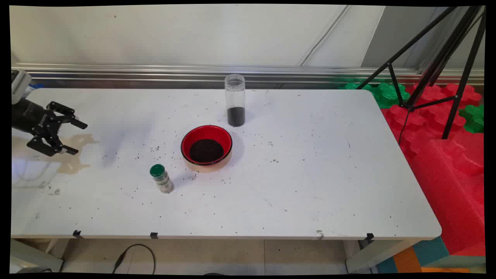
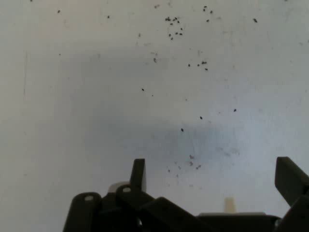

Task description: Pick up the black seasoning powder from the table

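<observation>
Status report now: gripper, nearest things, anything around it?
Gripper open, empty, above the white table's left side. Nearest: small green-capped jar, apart. Beyond it, red bowl of dark grains and tall clear plastic jar.

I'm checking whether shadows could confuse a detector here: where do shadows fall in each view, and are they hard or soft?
Main view: a soft grey shadow lies on the white table right of the gripper; the red bowl and clear jar cast faint shadows to their right. Hand view: a diffuse grey patch on the table ahead of the open fingers, no hard edges.
</observation>
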